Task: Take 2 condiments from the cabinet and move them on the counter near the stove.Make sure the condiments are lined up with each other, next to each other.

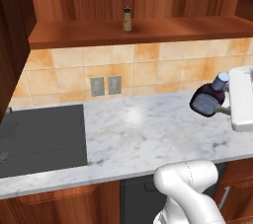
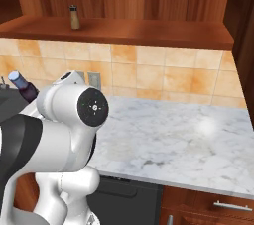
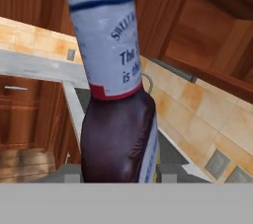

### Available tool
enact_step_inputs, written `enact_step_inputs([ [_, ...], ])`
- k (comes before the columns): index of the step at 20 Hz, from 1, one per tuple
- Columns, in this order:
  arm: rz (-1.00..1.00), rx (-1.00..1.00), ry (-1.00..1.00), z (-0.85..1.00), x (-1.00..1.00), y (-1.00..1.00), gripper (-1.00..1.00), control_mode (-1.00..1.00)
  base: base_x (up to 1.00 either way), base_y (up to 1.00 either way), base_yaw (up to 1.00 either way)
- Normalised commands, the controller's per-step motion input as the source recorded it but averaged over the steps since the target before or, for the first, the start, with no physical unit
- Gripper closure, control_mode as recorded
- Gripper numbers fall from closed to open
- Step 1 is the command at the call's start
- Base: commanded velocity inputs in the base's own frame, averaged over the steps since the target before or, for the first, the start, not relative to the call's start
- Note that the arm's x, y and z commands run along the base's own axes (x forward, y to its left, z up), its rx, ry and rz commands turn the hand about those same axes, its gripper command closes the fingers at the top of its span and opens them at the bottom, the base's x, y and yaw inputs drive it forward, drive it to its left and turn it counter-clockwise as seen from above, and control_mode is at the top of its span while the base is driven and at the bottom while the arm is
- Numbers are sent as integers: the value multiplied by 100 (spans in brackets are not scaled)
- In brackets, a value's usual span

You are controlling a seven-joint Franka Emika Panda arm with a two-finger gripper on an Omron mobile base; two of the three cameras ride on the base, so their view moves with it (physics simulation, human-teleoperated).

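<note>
Clamped in the gripper point(image 3: 118, 171), the dark brown bulbous bottle point(image 1: 208, 98) hangs tilted over the white marble counter point(image 1: 148, 134); the tan shaker point(image 1: 127, 19), at twelve o'clock on the wooden cabinet shelf point(image 1: 79, 34), still awaits fetching.

A: What covers the wall under the wooden shelf?
B: A backsplash point(image 1: 148, 70) of orange and cream tiles, running its whole width.
A: Anything mounted on it?
B: Two grey wall outlets point(image 1: 105, 85), side by side, low on the tiles.
A: And lower down?
B: A drawer with a metal handle point(image 2: 232, 205).
</note>
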Motion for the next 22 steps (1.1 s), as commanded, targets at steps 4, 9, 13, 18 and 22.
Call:
enact_step_inputs([
  [4,0,0,0,0,0,0,100,100,-49,0,1],
  [9,0,0,0,0,0,0,100,100,-66,0,7],
  [13,0,0,0,0,0,0,100,100,-64,0,12],
  [18,0,0,0,0,0,0,100,100,-58,10,48],
  [22,0,0,0,0,0,0,100,100,-60,20,65],
])
